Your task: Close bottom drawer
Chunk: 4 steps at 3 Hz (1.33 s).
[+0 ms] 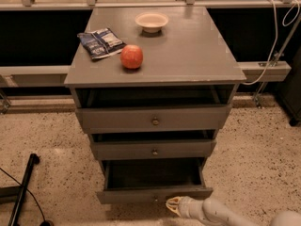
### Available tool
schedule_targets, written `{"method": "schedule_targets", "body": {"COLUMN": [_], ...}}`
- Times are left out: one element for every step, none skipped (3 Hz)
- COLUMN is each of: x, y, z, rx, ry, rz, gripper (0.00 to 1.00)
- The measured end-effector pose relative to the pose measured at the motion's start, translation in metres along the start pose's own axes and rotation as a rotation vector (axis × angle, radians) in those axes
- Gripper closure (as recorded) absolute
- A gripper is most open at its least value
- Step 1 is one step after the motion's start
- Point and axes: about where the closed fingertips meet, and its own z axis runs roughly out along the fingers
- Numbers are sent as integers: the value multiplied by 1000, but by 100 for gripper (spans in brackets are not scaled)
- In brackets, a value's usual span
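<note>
Just beside the open grey wooden bottom drawer [131, 195], pale rounded tool [175, 205], grip unclear.

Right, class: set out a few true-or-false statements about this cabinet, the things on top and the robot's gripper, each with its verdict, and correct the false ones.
1. The bottom drawer is pulled out further than the two drawers above it. True.
2. The gripper is up on the cabinet top. False: it is low down, just in front of the bottom drawer's front, right of its middle.
3. The apple lies inside the bowl. False: it sits on the cabinet top, apart from the bowl, beside the blue packet.
4. The bowl stands nearer the back edge of the top than the apple does. True.
</note>
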Motion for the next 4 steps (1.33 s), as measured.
{"method": "schedule_targets", "body": {"x": [-6,-7,-4,-3], "y": [-34,-34,-51,-77], "z": [20,20,23,29], "rx": [23,22,64,104], "ry": [-33,-33,-70,-125], "rz": [-97,-101,-141,-193], "gripper": [100,100,100,100]}}
